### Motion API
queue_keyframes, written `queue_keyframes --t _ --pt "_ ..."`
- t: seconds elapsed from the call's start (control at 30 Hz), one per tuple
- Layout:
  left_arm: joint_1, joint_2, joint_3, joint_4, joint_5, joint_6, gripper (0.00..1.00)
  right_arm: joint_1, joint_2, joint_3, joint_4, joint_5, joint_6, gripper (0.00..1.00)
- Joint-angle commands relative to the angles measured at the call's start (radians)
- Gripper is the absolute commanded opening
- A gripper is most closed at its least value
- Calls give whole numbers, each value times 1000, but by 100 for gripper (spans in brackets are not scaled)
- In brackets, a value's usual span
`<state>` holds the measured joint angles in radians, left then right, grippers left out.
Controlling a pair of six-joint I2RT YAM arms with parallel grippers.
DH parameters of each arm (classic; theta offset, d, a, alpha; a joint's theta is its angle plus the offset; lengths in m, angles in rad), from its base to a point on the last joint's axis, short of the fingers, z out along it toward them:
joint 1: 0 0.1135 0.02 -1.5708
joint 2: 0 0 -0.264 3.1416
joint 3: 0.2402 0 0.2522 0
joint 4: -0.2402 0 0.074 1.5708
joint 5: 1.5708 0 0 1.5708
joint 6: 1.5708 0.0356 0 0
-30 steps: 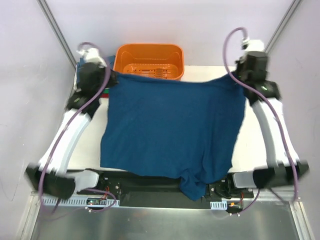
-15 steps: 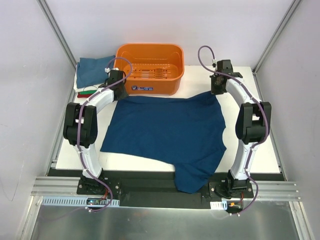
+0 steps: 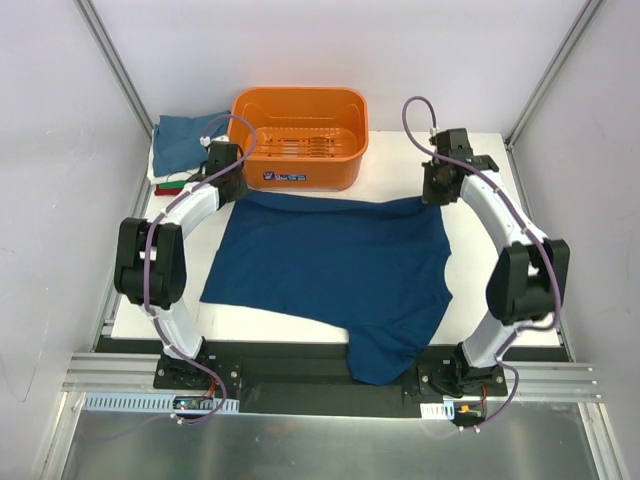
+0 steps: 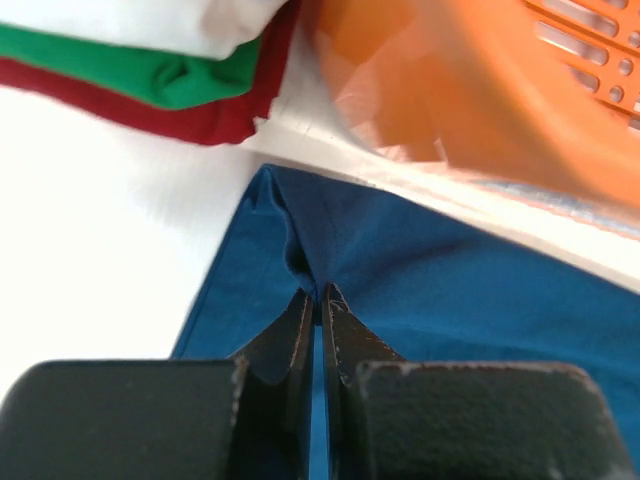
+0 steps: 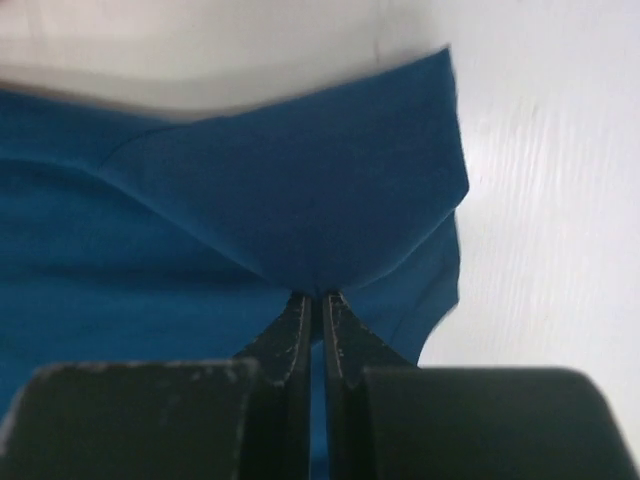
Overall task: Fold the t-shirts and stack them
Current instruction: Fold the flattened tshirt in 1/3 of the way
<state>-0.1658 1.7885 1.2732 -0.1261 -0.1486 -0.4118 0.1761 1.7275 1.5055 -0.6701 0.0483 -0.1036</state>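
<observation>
The left gripper (image 4: 320,295) was seen clamped on the far left corner of the dark blue shirt (image 3: 330,265), the cloth being pinched into a small ridge just ahead of the closed fingertips. The right gripper (image 5: 317,297) was likewise clenched on the far right corner, where a folded flap of cloth was gathered in front of the tips. Between the two grippers the shirt's far edge was stretched, and behind them the shirt was spread flat on the white table (image 3: 500,290), with one end draped over the table's near edge. Just beyond the left gripper and to its right, the orange basket (image 3: 300,96) was placed, close to the shirt's far edge; through its open top its own slotted floor was shown. Beyond the left gripper and to its left, a folded pile was stacked on the table: a teal shirt (image 3: 185,140) on top, then a white shirt (image 4: 200,20), a green shirt (image 4: 150,72) and a red shirt (image 4: 185,115) at the bottom.
</observation>
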Motion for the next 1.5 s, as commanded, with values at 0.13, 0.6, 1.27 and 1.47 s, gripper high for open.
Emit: queue_keyframes --t 0.13,0.6,1.27,1.47 --pt "25 -158 -113 14 47 -16 0 62 -201 -186 -155 53 101 1" --pt "49 -227 -236 -21 18 -19 0 131 -299 -350 -324 -30 225 1" --pt "49 -373 -195 -201 69 -85 99 298 -318 -324 -275 -31 32 72" --pt "49 -429 -238 -201 115 -111 99 454 -199 -321 -187 -211 76 56"
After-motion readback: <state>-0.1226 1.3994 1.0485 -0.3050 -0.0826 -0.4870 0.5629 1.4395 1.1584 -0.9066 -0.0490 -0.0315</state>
